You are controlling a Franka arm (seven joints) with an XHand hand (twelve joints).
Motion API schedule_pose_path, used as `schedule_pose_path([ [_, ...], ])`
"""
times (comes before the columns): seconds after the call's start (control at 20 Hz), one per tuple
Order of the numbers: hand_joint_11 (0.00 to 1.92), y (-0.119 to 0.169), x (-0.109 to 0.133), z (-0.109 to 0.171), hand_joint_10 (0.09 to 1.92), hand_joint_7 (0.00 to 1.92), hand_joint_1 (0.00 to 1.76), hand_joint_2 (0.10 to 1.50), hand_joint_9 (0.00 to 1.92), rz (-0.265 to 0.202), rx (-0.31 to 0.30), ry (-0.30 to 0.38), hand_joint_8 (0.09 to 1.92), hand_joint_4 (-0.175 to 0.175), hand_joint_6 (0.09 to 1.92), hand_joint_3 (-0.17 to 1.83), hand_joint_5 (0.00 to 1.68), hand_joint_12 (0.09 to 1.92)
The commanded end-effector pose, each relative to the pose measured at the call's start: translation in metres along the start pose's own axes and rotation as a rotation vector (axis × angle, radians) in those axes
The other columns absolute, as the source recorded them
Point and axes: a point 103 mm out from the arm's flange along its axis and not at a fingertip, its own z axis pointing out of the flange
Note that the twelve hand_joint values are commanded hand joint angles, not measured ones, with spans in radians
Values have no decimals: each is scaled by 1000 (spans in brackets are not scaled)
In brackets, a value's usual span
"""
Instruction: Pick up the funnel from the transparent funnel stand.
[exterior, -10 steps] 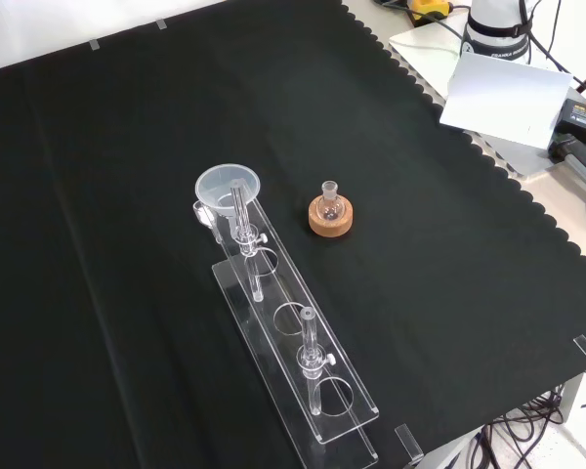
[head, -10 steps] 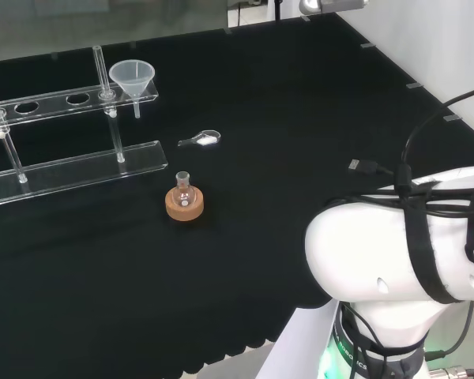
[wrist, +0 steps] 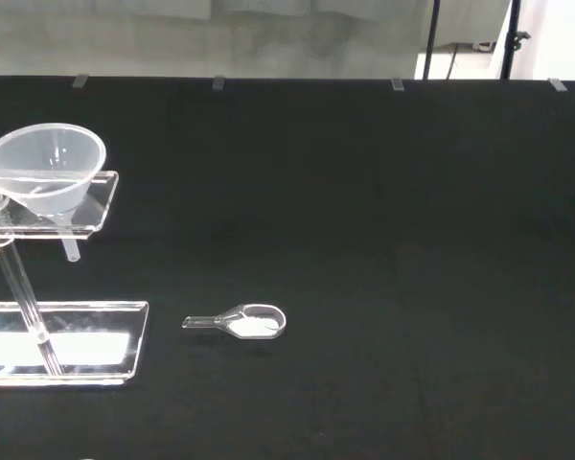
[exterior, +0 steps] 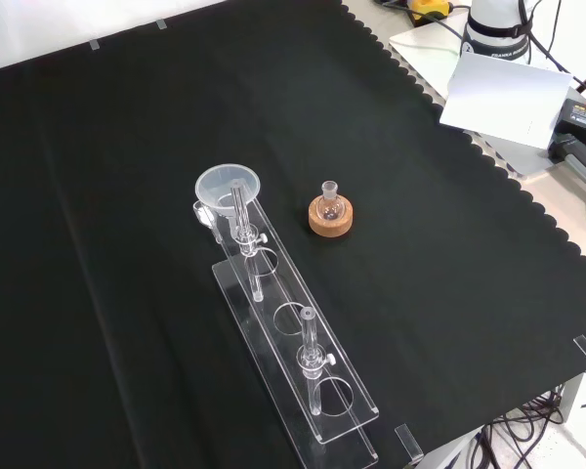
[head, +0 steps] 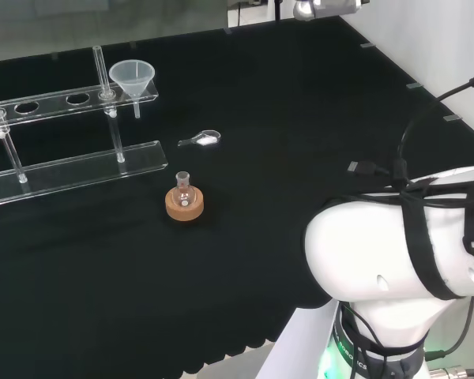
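Hand state impossible to tell from these views. White arm (head: 395,260) bulked at four o'clock in the head view, well apart from the glassware. Funnel (head: 132,77) seated in the end hole of the clear stand's (head: 71,170) upper shelf, at eleven o'clock in the head view, spout hanging below the shelf. Same funnel (exterior: 229,186) sat at the far end of the stand (exterior: 303,391) in the front view, and (wrist: 44,180) close in the wrist view. Small clear scoop (head: 201,140) with white powder lay on the black cloth (head: 300,118) at four o'clock of the funnel, apart from the stand (wrist: 62,342); scoop (wrist: 241,321) plain in the wrist view. Small flask (head: 183,189) stood upright on a cork ring (head: 184,208) at six o'clock of the scoop; flask (exterior: 329,204) and ring (exterior: 331,221) at three o'clock of the funnel in the front view.
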Motion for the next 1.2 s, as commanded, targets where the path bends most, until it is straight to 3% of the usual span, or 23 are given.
schedule_pose_path([
  [0.05,93,5,-9,-7,668,0,0,1362,87,25,-19,5,256,18,87,26,185,1352],
  [0.65,90,49,-7,19,667,3,0,1361,100,37,1,13,272,15,87,27,192,1357],
  [1.2,97,128,19,61,669,6,0,1362,121,-56,46,37,297,11,87,29,201,1366],
])
